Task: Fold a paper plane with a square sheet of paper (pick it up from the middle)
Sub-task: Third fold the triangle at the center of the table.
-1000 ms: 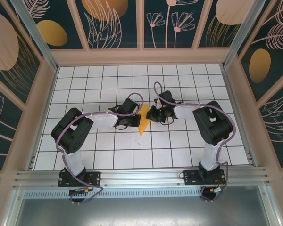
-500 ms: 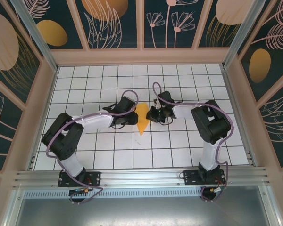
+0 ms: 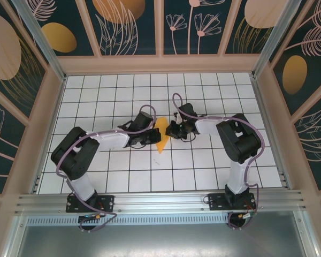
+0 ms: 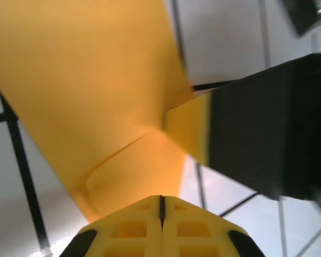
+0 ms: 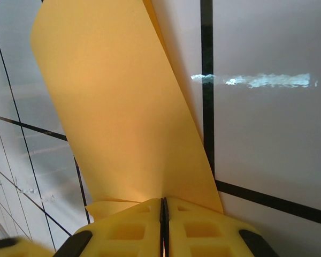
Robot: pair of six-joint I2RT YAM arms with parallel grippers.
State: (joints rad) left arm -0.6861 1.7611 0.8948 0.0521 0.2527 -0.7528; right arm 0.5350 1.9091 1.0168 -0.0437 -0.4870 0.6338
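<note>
The square sheet of paper (image 3: 161, 141), orange-yellow, is folded into a narrow pointed shape and lies flat at the middle of the grid table (image 3: 214, 166). My left gripper (image 3: 153, 135) comes close to it from the left. In the left wrist view the jaws (image 4: 161, 199) are pressed together just over the lower flap of the paper (image 4: 96, 80). My right gripper (image 3: 169, 130) meets the sheet from the right. Its jaws (image 5: 163, 201) are shut on the paper (image 5: 117, 107), which runs straight out of the tips. A right fingertip (image 4: 190, 128) touches the paper's fold.
Both arms reach inward over the white grid table, elbows out to the sides. Patterned walls (image 3: 21, 139) enclose the table on three sides. A metal rail (image 3: 160, 201) runs along the near edge.
My left jaws opened briefly and closed again at the paper. The left arm's elbow swung out to the left and came partly back. The paper and the right gripper hardly moved.
</note>
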